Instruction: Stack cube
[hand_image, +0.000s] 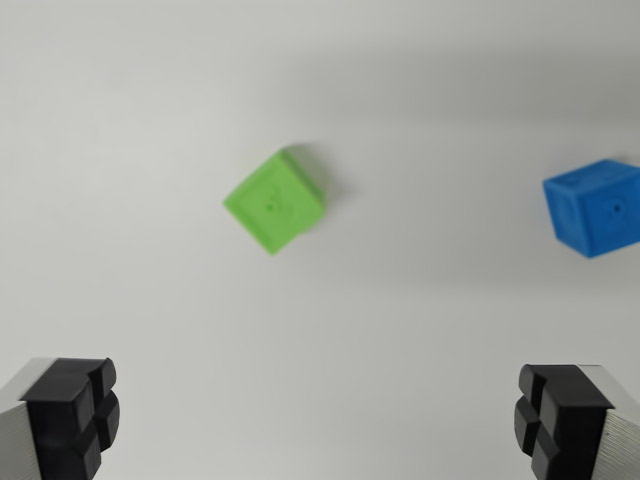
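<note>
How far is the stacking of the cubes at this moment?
Nothing is stacked yet: the green cube and blue cube lie apart on the white table. The end effector hangs above them, open and empty. Grasping, lifting and placing all remain.

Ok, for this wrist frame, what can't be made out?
- Blue cube: its right part is cut off by the wrist view's right edge.
- Green cube: blurred, so the small mark on its top face is unreadable.
- Gripper: only the two fingertips show, wide apart at the bottom corners; the rest is out of frame.
- Table: no edges in view.
</note>
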